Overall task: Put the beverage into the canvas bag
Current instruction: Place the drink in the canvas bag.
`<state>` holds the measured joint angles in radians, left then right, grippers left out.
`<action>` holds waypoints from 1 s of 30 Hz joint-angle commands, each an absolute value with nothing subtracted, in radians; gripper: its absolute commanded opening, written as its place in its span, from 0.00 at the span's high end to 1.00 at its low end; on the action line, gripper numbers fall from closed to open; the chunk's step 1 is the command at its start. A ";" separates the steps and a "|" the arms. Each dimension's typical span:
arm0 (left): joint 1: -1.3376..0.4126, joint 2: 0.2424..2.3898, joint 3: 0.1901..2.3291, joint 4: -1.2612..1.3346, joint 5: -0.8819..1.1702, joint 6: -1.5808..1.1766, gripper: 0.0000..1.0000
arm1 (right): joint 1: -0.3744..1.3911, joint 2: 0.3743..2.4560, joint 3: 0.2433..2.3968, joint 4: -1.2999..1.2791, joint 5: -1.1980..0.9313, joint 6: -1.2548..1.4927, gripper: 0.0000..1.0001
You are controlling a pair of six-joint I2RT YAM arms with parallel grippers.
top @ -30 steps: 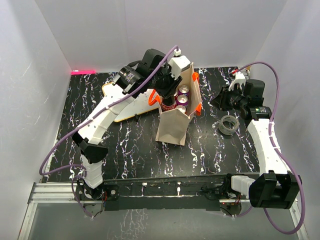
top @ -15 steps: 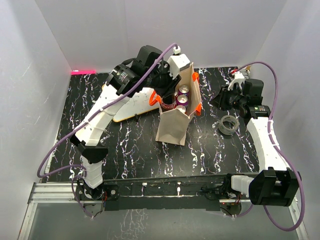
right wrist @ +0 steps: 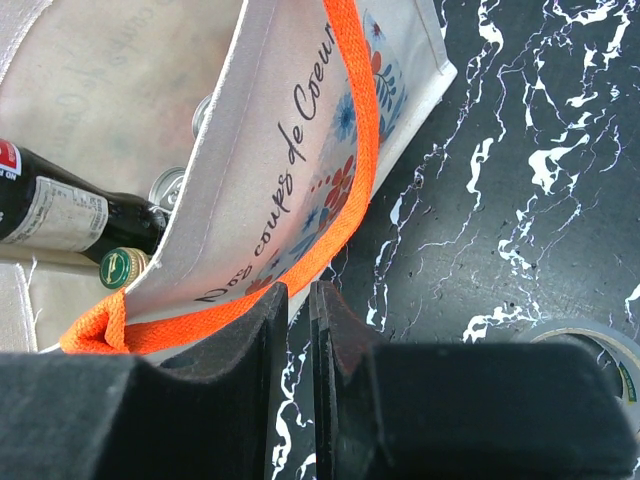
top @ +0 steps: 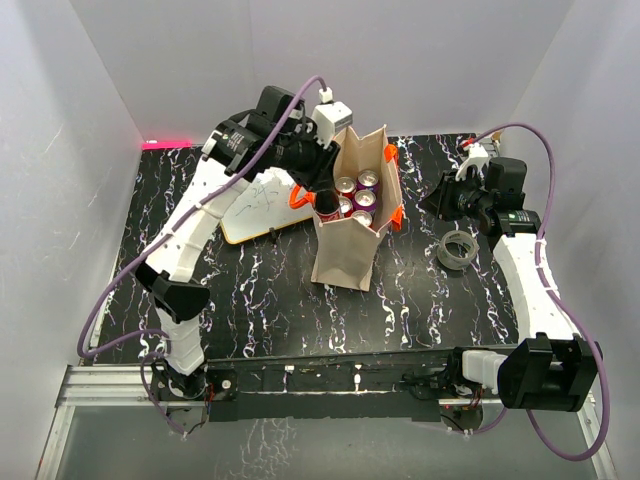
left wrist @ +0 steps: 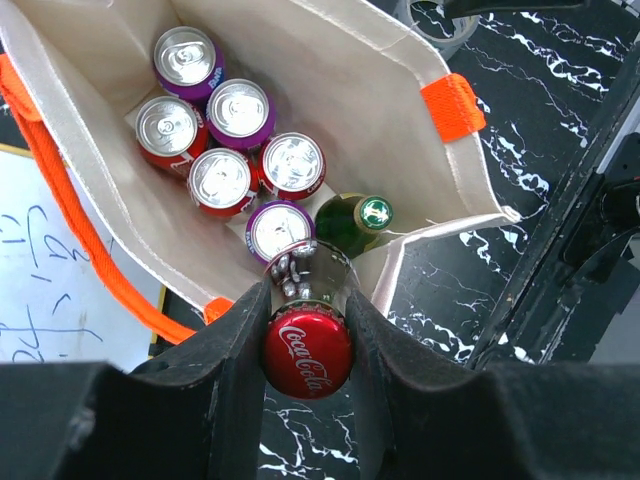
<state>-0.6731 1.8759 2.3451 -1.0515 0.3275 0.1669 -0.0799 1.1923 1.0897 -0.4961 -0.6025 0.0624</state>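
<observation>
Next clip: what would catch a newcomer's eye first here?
The left gripper is clamped on a Coca-Cola bottle, red cap facing the wrist camera, at the mouth of the open canvas bag. Inside the bag sit a cluster of red and purple cans and a green bottle.

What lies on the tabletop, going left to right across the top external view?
white board → canvas bag → tape roll

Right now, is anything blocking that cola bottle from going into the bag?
The canvas bag's mouth is open, but cans and a green bottle crowd its floor below the cola bottle in the left hand.
</observation>
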 commanded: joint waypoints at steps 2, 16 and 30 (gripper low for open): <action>-0.640 1.782 2.340 -1.012 0.425 0.117 1.00 | -0.084 1.183 1.095 -0.448 -0.617 0.074 0.82; -0.714 1.929 2.620 -1.147 0.330 0.305 1.00 | -0.085 1.173 1.076 -0.437 -0.609 0.075 0.82; -0.721 1.824 2.543 -1.125 0.395 0.318 1.00 | -0.086 1.148 1.048 -0.430 -0.616 0.081 0.82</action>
